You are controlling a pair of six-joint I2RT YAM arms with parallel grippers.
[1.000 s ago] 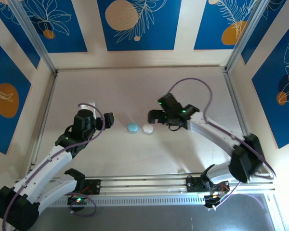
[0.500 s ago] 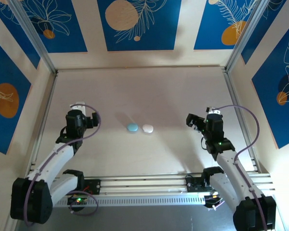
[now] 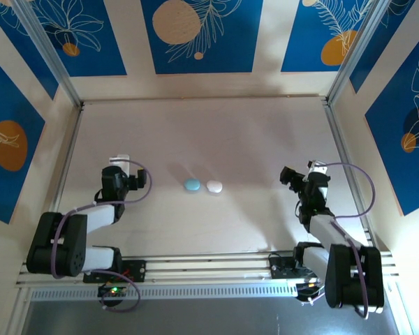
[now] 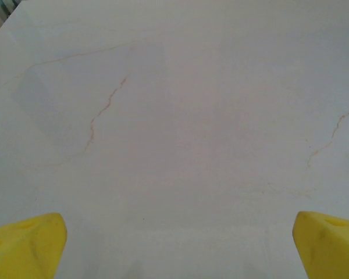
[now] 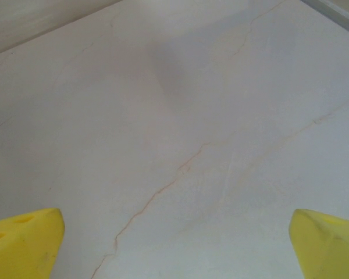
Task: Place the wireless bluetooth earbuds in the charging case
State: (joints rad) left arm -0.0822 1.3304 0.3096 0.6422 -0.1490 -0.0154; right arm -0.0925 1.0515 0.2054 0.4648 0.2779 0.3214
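We see two oval charging cases lying side by side near the middle of the pale table (image 3: pixel 251 132), the pale blue case (image 3: pixel 192 185) on the left and the white case (image 3: pixel 214 186) on the right. They are just beside each other, with at most a thin gap between them. From above both look like smooth closed pebbles. We cannot tell whether the earbuds sit inside them. The left gripper (image 3: pixel 127 172) sits well apart from the cases, off to their left, on an arm folded close to its base. The right gripper (image 3: pixel 302 173) sits well apart on the other side, on an arm folded the same way. Neither gripper touches a case. In the left wrist view the left gripper (image 4: pixel 177 250) looks down on bare table (image 4: pixel 180 116), a whitish surface crossed by thin brownish veins. Its yellow fingertips (image 4: pixel 29 241) stand at the two lower corners of the view, spread wide with nothing between them. The right wrist view gives us the same reading. The right gripper (image 5: pixel 175 244) has its yellow fingertips (image 5: pixel 23 238) far apart over the veined table (image 5: pixel 180 116), released and empty. Along the near edge we see the aluminium rail (image 3: pixel 209 265) that carries both arm bases. Blue wall panels (image 3: pixel 195 35) with leaf and orange circle prints close in the workspace.
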